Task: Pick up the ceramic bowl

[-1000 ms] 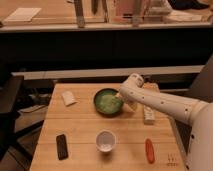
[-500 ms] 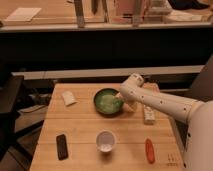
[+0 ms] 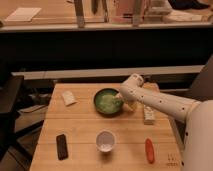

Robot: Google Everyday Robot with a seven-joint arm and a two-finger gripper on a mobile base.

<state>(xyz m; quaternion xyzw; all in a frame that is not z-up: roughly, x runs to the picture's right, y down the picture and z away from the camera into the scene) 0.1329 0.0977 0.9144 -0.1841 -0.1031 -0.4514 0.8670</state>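
Ceramic bowl [image 3: 103, 102] sits upright at rear-centre of the wooden counter [image 3: 82, 127], approx. midway betw. a white packet [image 3: 68, 98] to its left and a pale bar-shaped item [image 3: 148, 115] to its right. Claw [image 3: 120, 99] is positioned at the bowl's right rim w/ jaws spread wide and nothing gripped; whether a finger touches the rim cannot be determined, and the white arm enters from the right side. Nearer the front edge: black flat object [image 3: 62, 146] at left, small white cup [image 3: 105, 140] at centre, orange-red item [image 3: 149, 150] at right, all well apart from the bowl.
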